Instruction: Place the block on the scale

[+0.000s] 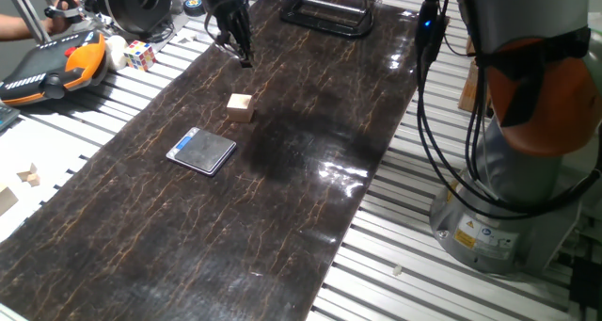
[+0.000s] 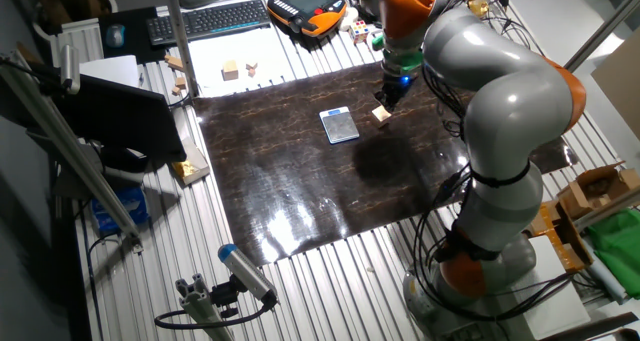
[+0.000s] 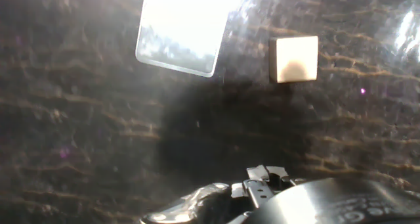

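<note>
The block is a small tan wooden cube that sits on the dark mat. The scale lies flat, a short gap to its front left, with nothing on it. My gripper hangs above the mat just behind the block, and its dark fingers look shut and empty. In the other fixed view the gripper is right above the block, with the scale to the left. In the hand view the block is at upper right and the glare-white scale at upper left. The fingertips show at the bottom there.
An orange-black pendant and a multicoloured puzzle cube lie left of the mat. Pale wood scraps are on the slatted table. A black frame stands at the mat's far end. The robot base is at right.
</note>
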### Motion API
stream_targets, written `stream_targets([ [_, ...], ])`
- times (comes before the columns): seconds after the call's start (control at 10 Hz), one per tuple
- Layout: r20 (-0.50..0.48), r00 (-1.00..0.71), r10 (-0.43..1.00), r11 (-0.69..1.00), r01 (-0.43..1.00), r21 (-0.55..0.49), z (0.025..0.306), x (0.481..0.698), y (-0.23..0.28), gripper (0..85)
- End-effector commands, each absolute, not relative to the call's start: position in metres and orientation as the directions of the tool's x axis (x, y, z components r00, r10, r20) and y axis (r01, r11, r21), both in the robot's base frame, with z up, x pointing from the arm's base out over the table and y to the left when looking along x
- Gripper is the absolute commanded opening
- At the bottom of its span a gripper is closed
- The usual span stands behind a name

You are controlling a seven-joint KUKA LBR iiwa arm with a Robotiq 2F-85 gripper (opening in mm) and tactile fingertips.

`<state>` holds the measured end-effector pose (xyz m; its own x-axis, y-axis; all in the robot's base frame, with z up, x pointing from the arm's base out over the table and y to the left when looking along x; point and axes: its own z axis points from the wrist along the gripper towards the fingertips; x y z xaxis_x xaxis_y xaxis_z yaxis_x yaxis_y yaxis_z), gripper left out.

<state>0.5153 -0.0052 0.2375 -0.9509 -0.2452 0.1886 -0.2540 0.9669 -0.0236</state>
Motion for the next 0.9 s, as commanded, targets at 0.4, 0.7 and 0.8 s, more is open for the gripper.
stream_targets([
  [0.4, 0.148, -0.973, -0.178, 0.984, -0.171, 0.058, 0.2376, 0.5153, -0.005, 2.0],
  [0.7, 0.141, -0.976, -0.167, 0.985, -0.173, -0.028, 0.2376, 0.5153, -0.005, 2.0],
  [0.8, 0.165, -0.972, -0.166, 0.983, -0.177, -0.053, 0.2376, 0.5153, -0.005, 2.0],
])
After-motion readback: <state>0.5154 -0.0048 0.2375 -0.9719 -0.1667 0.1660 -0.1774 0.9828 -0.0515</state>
